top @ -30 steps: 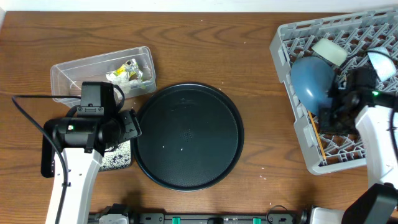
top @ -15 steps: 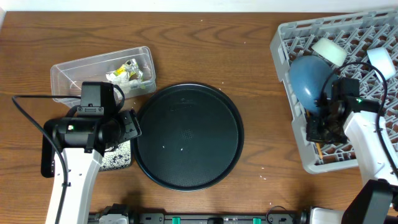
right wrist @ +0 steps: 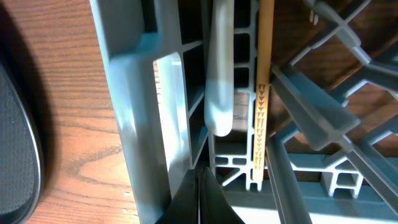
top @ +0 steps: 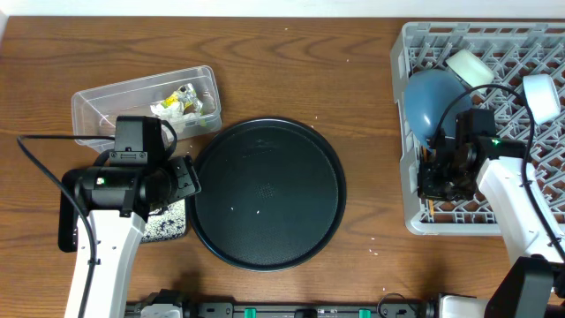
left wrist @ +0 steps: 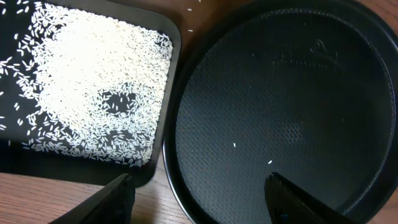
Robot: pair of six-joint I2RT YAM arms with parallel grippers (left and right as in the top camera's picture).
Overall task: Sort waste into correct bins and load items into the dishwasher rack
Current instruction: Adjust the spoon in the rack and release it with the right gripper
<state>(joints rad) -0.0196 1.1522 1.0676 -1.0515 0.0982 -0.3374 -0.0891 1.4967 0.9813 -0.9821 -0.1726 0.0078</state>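
Note:
The grey dishwasher rack (top: pixel 459 226) stands at the right, square to the table edge. It holds the dark blue bowl (top: pixel 433 97), a pale bowl (top: pixel 468 69) and the white cup (top: pixel 540 95). My right gripper (top: pixel 437 174) is inside the rack by its left wall (right wrist: pixel 137 93). Its fingers (right wrist: pixel 202 193) are shut with nothing between them, beside the white spoon (right wrist: pixel 221 81) and a wooden chopstick (right wrist: pixel 264 93). My left gripper (left wrist: pixel 199 205) is open and empty, over the gap between the flat black tray (left wrist: pixel 158 168) of rice grains (left wrist: pixel 93 81) and the round tray.
The large round black tray (top: pixel 265 190) lies mid-table with a few stray grains (left wrist: pixel 269 162). The clear tub (top: pixel 106 106) at the back left holds crumpled napkins and the yellow-green wrapper (top: pixel 185 99). Bare wood lies between the round tray and the rack.
The rack has swung from tilted to square with the table. My right gripper has moved left and down with it. The left arm has not moved.

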